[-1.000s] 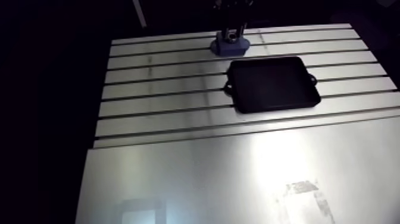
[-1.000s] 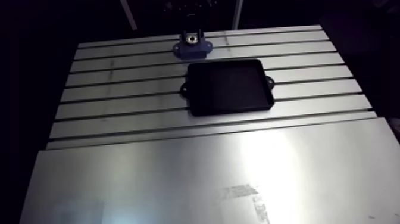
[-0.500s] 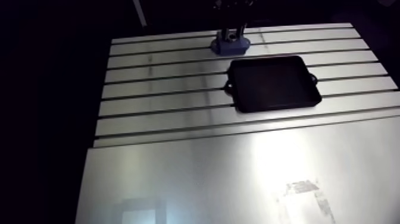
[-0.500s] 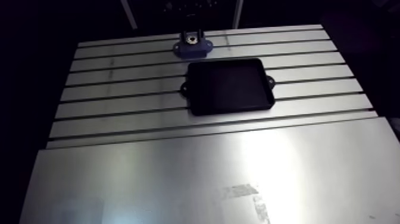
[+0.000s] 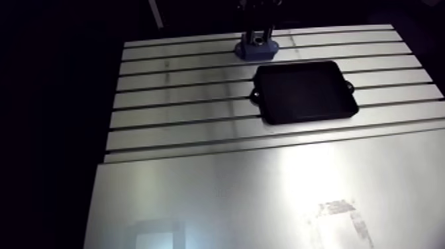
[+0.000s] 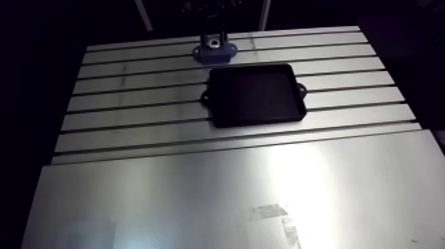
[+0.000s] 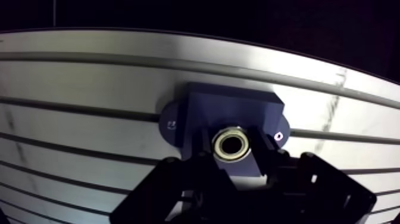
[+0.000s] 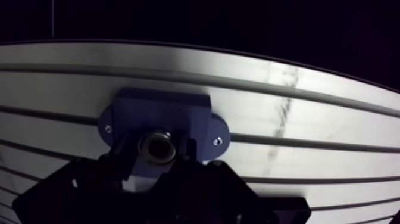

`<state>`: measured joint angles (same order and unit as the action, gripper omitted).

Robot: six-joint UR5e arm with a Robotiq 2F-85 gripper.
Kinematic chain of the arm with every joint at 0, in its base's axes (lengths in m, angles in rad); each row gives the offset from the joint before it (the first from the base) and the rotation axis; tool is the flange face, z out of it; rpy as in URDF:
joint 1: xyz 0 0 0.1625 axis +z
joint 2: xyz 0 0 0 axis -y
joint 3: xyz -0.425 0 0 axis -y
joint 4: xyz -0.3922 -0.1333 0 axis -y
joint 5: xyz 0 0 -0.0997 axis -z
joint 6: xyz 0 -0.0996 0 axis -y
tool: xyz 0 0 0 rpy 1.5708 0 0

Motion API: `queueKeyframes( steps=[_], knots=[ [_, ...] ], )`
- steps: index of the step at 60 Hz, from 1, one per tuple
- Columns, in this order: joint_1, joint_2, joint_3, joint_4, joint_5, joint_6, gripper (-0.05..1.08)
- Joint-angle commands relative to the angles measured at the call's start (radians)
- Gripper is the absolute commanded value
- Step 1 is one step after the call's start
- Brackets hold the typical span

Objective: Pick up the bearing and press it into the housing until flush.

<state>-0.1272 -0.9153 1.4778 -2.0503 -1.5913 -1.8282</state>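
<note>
Where fingers point(image 7: 201, 162) stand apart astride bearing point(image 7: 233, 145), seated in blue housing point(image 7: 232, 110), tips lost in shadow

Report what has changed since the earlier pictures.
Nothing has visibly moved. The arm view has shifted very slightly as a whole, which is the camera's move, not the things'. The gripper stays over the housing, the bearing still sits in it, and the tray lies beside it on the table as before.
</note>
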Motion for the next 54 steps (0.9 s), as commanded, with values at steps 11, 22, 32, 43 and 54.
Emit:
queueKeyframes(
  steps=[11, 22, 32, 43, 54],
  knots=[
    [0.003, -0.055, -0.009, -0.017, 0.004, 0.002, 0.00],
    [0.008, -0.080, -0.013, 0.006, -0.001, 0.020, 0.14],
    [-0.022, -0.089, -0.026, 0.081, 0.001, 0.134, 1.07],
    [-0.020, -0.081, -0.023, 0.080, 0.004, 0.140, 1.08],
    [-0.013, -0.075, -0.026, 0.077, 0.003, 0.137, 1.08]
  ],
)
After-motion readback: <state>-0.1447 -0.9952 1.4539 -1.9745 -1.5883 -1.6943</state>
